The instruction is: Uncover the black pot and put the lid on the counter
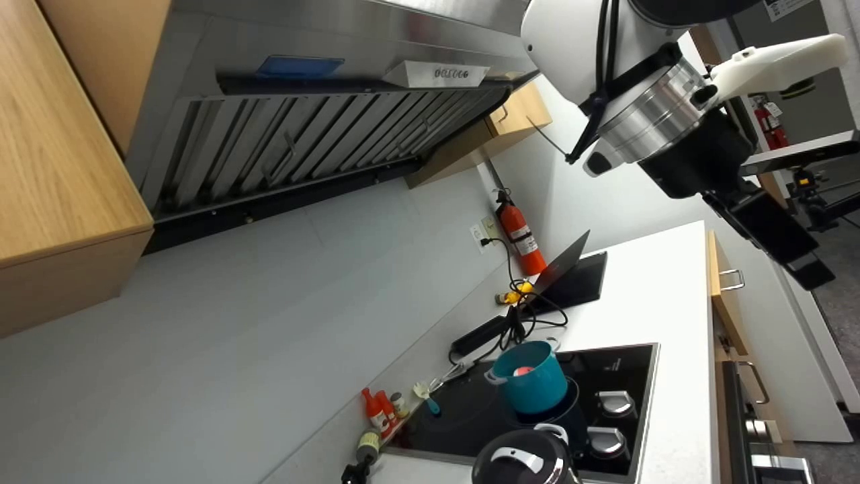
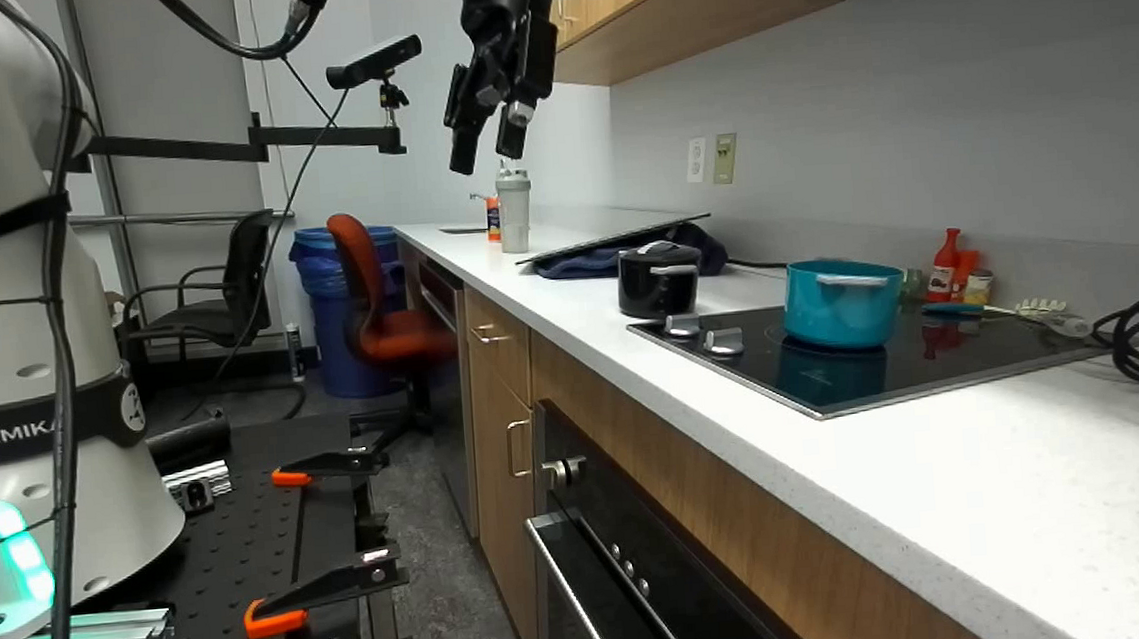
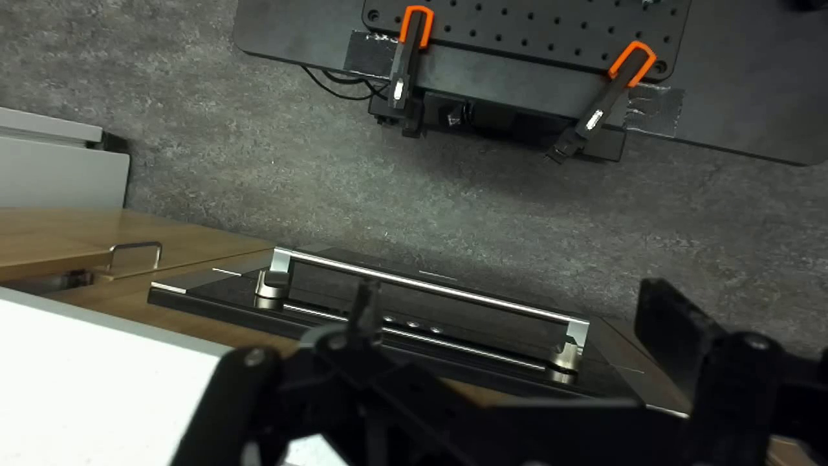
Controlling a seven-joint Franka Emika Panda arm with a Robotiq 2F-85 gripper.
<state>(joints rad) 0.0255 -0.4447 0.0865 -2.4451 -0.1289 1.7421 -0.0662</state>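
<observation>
While the gripper hangs high in the air, its fingers spread wide, as the wrist view also shows, the black pot stands upright on the white counter, just beside the cooktop; whether the two touch I cannot tell; the dark lid, with its pale handle on top, sits on the pot, which the bottom edge partly cuts off in an exterior view; the gripper is well apart from both; the teal pot rests on the cooktop near two knobs, and inside it shows a reddish thing, too small to name; behind it stands a red bottle; under the wrist camera lie the grey floor, an oven handle and, on a black table, two orange-ended clamps.
</observation>
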